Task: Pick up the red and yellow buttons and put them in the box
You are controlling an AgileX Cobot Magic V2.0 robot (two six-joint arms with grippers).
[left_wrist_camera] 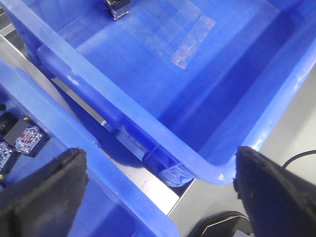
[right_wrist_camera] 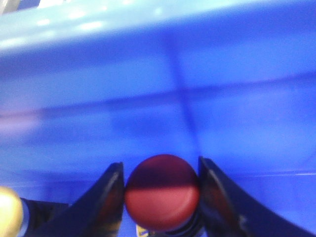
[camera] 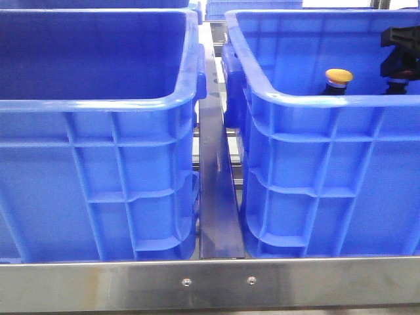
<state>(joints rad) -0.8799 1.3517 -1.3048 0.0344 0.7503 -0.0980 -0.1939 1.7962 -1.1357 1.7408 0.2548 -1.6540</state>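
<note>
Fingers of the right hand (right_wrist_camera: 160, 197) pinch the red button (right_wrist_camera: 162, 192); left hand (left_wrist_camera: 160, 190) gapes wide, empty.

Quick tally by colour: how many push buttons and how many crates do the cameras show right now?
Yellow buttons: 1
Red buttons: 1, between the right pincer's fingers
Blue crates: at least 4, left crate and right crate plus two behind them
Total: at least 6

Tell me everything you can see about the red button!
The red button has a round, smooth, domed cap that looks like plastic, dark red on top where a shadow falls and brighter below. A ribbed dark collar peeks out under it. It sits between the right gripper's two black fingers, which are right against its sides, inside the blue box. The front view shows part of it at the right edge.
</note>
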